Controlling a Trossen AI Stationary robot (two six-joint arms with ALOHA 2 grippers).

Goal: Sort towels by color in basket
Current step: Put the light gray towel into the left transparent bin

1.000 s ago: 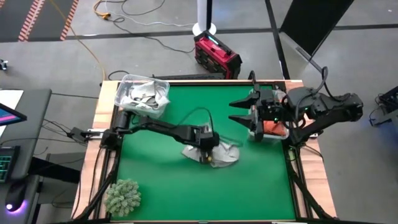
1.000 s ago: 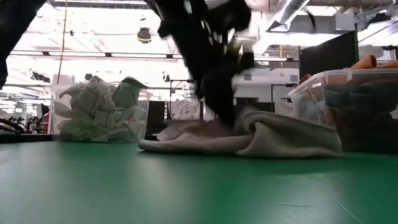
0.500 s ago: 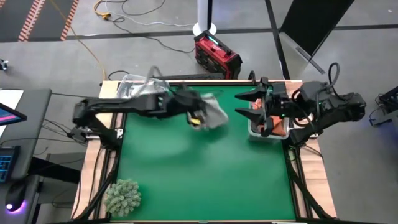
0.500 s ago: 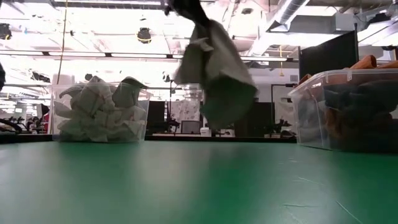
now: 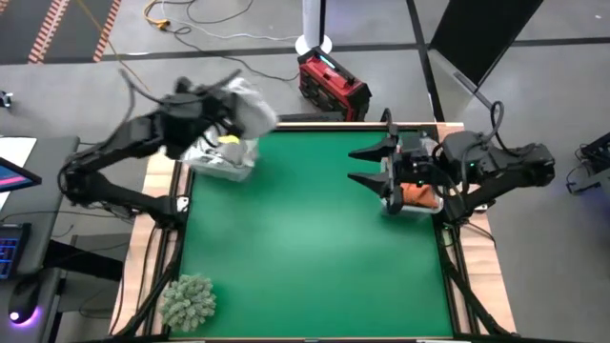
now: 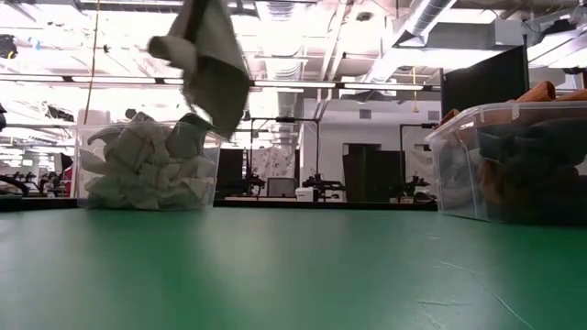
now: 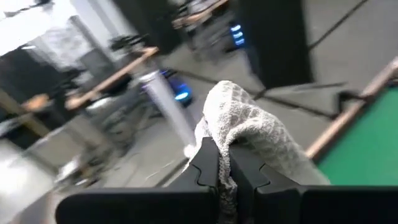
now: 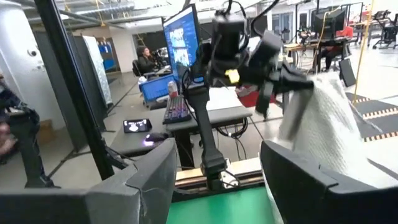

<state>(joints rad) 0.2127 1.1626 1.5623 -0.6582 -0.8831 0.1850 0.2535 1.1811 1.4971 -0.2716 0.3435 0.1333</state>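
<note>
high view: left gripper (image 5: 232, 107) is gripping a light grey towel (image 5: 250, 107) over the clear bin (image 5: 212, 164); it should be releasing only once centred. right gripper (image 5: 374, 167) is waiting, spread and empty.

- The left end effector (image 5: 227, 105) hangs over the far left corner of the worktop (image 5: 305, 248), pinched on a towel (image 5: 250, 107).
- Right under it sits a bin (image 5: 221, 162) with more towels inside.
- The right end effector (image 5: 367, 164) hangs at the right side, just beside another bin (image 5: 416, 198).
- A fuzzy clump (image 5: 188, 301) lies at the near left corner.
</note>
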